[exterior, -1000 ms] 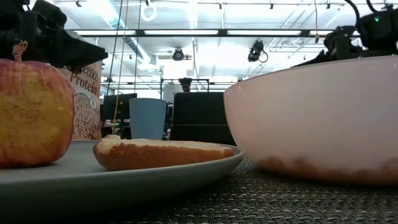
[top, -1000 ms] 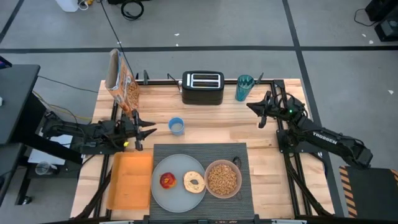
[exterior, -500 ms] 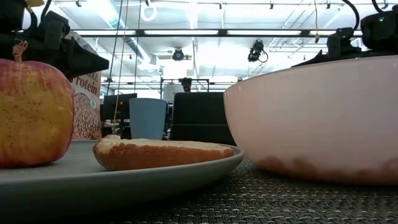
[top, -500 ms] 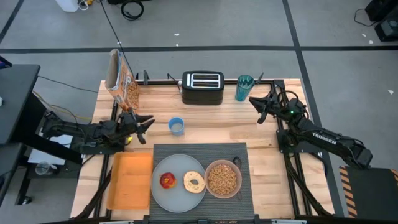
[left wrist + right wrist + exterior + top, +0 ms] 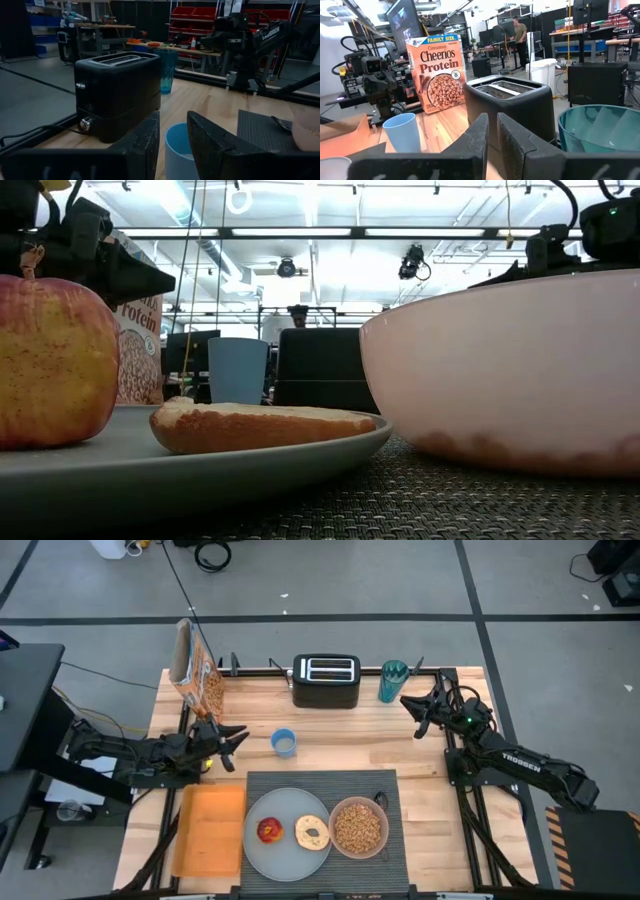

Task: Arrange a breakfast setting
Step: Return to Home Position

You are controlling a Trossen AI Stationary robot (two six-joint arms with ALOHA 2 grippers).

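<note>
The placemat [image 5: 320, 785] lies at the counter's [image 5: 440, 830] near edge. It carries the plate [image 5: 264, 857] with the apple [image 5: 269, 830] and bagel half [image 5: 312, 831], the cereal-filled bowl [image 5: 357, 827] and, at its right, the spoon [image 5: 279, 122]. The setting looks complete, so the step in hand is probably parking the arms, which calls only for staying clear of the cups. The left pincer [image 5: 230, 738] hovers beside the blue cup [image 5: 285, 743], fingers moderately spread and empty. The right pincer [image 5: 412, 715], near the teal cup [image 5: 392, 680], shows a narrow slit and grips nothing.

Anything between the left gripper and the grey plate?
Nothing visible does. The open left gripper hangs off the placemat's far left corner, with only bare wood and mat before the plate. The small blue cup stands aside; the right gripper waits by the teal cup.
</note>
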